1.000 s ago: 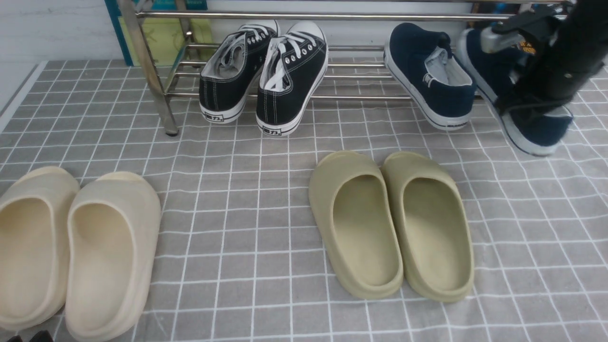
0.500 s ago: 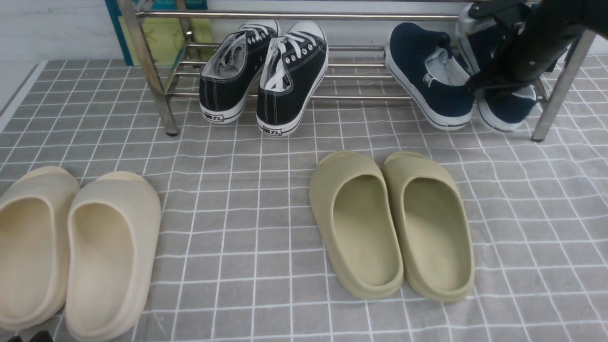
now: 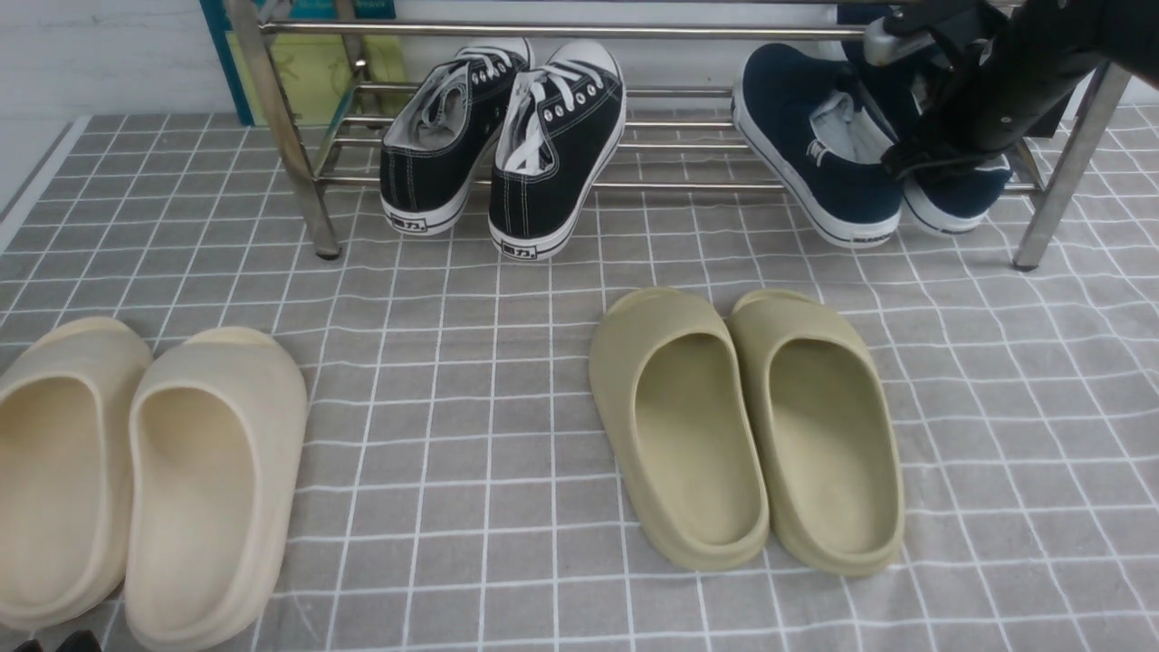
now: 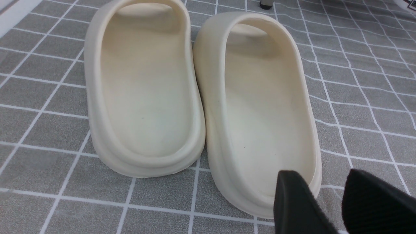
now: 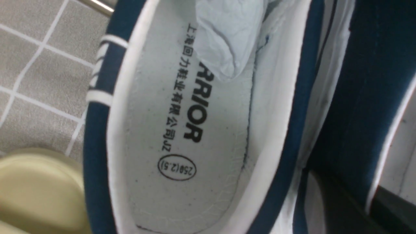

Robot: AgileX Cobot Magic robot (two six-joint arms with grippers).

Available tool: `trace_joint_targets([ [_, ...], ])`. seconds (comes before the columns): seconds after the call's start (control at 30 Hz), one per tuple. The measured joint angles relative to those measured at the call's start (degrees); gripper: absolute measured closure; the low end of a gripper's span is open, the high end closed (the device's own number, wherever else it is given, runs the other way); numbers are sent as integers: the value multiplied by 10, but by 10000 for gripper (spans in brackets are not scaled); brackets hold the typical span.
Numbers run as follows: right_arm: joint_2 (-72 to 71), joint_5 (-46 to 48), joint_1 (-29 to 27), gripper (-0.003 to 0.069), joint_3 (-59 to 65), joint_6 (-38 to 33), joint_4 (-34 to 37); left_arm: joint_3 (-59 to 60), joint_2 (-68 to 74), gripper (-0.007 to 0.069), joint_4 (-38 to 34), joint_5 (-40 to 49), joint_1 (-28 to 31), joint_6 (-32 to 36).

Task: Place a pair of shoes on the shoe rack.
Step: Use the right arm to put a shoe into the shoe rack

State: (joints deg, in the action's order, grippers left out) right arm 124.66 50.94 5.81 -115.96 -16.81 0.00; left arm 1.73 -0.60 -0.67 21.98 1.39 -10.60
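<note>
Front view showed you the bench [image 3: 507,380] under its grey checked cloth, with the shoe rack [image 3: 579,30] standing along the far edge. The rack's low bars were the goal, which explained the layout: whatever sat on them leaned toe-up, heels hanging over the front bar toward you. The black lace-up sneakers [image 3: 507,145] sat toward the rack's left end and the pair of navy slip-ons at its right end. The first navy shoe [image 3: 819,154] lay free on the bars. The second navy shoe [image 3: 960,195] lay just beside it, toward the right corner leg, with its heel at the front bar. By my judgement the placing was all but done, with only the release left. Your right arm [image 3: 1023,81] reached in from the bench's right edge, slanting down under the top bar and covering most of that second shoe. The right gripper [image 3: 933,149] was pressed in at the shoe's opening, and its jaws were clamped on the collar. In the left wrist view, the left gripper [image 4: 325,182] hovered over the cream slippers [image 4: 260,97] at the bench's near left corner, jaws apart and empty.
</note>
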Motion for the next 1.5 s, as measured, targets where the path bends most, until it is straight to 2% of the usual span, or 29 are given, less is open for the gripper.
trace_joint_targets([
  [0.03,0,0,0,595,0,1,0,0,0,386,0,0,0,0],
  [0.1,0,1,0,536,-1,16,0,0,0,386,0,0,0,0],
  [0.17,-1,6,0,443,-4,34,0,0,0,386,0,0,0,0],
  [0.23,-3,12,0,391,-5,45,0,0,0,386,0,0,0,0],
  [0.27,-8,24,0,333,-5,55,0,0,0,386,0,0,0,0],
  [0.33,-18,44,0,265,-8,62,0,0,0,386,0,0,0,0],
  [0.47,-49,92,0,202,-13,69,0,0,0,386,0,0,0,0],
  [0.6,-72,129,-1,205,-15,71,0,0,0,386,0,0,0,0],
  [0.77,-85,191,-1,276,-15,77,-19,0,0,386,0,0,0,0],
  [0.87,-85,203,-5,335,-15,103,-39,0,0,386,0,0,0,0],
  [1.0,-85,197,-22,372,-15,119,-37,0,0,386,0,0,0,0],
  [1.13,-83,149,-41,367,-15,118,-17,0,0,386,0,0,0,0],
  [1.27,-69,117,-46,323,-15,102,9,0,0,386,0,0,0,0],
  [1.37,-45,102,-46,286,-15,66,40,0,0,386,0,0,0,0],
  [1.5,-28,93,-46,279,-15,13,85,0,0,386,0,0,0,0],
])
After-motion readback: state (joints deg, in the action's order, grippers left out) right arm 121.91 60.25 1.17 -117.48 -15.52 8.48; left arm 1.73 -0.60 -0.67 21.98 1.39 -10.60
